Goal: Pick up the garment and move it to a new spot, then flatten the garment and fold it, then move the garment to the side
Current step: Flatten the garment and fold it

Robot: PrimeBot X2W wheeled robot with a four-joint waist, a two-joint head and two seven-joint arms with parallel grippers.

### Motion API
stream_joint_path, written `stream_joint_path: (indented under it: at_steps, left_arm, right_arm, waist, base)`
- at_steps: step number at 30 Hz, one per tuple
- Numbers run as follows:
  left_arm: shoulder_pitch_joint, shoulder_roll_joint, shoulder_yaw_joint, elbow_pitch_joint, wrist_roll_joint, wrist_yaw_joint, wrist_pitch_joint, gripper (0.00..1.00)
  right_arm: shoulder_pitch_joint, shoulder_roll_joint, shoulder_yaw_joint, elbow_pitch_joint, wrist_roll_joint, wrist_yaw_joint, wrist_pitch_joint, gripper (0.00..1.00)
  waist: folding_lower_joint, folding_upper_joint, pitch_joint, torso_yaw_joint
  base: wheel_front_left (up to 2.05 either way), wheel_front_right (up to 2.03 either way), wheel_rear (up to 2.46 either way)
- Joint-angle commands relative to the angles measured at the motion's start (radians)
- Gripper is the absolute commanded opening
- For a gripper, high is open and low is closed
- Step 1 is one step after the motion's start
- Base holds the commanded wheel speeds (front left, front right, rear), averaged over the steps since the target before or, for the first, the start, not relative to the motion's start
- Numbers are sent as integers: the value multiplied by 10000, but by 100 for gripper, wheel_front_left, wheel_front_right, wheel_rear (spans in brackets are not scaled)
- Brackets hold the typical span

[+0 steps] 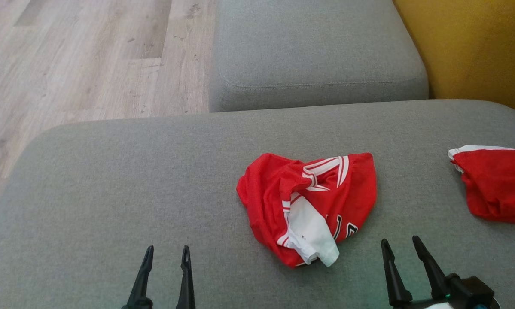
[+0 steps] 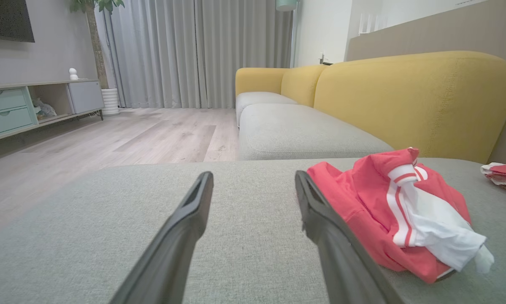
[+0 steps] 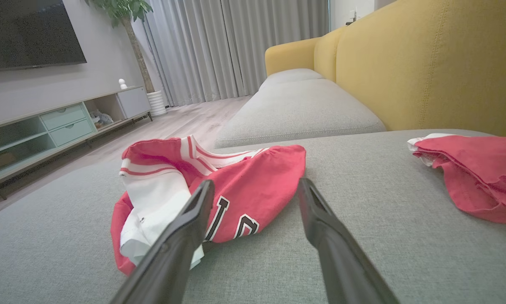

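— On the grey sofa cushion (image 1: 111,193), the garment (image 1: 309,206) is lying crumpled, approx. 11 o'clock of the right end effector (image 1: 400,239) and 1 o'clock of the left end effector (image 1: 167,249). Both are standing spread, gripping nothing.
— Risks?
— Pinching just one layer: prob. it's dragging bunched, not lifting clean. Also tips digging into soft upholstery.
— Anything around?
— A 2nd red garment (image 1: 493,184) is sitting at 3 o'clock, well apart; a wide swing could be snagging it. Nothing's blocking the reach. Floor (image 1: 68,64) is showing at 10, yellow backrest (image 1: 476,51) at 1.
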Motion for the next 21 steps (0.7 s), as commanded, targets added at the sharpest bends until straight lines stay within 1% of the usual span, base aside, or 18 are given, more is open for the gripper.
stream_joint_path:
  at_steps: [1,4,10,16,19,21]
  left_arm:
    - [-309,-90,232,-254,82,-35,-95,100]
    - [-325,-90,203,-209,105,-70,-95,100]
    - [-760,-91,-193,305,224,-350,-95,100]
    - [-1991,-91,-795,1093,660,-564,-95,100]
    - [-2736,-91,-1213,1577,980,-772,-92,100]
    - [-3330,-91,-1563,1740,1023,-991,-29,100]
  right_arm:
    - [-295,-125,245,-299,81,-7,-28,100]
    - [-293,-131,266,-313,83,-7,-28,100]
    - [-403,-188,386,-327,75,-7,-28,100]
    - [-554,-333,593,-329,63,-7,-28,100]
    - [-670,-382,680,-366,68,-7,-28,100]
    - [-736,-419,718,-396,68,-7,-28,100]
  waist:
    - [0,0,9,-16]
    - [0,0,50,-61]
    - [0,0,313,-263]
    - [0,0,662,-621]
    - [0,0,854,-873]
    - [0,0,999,-1013]
  base:
    - [0,0,0]
    - [0,0,0]
    - [0,0,0]
    - [0,0,0]
    - [0,0,0]
    - [0,0,0]
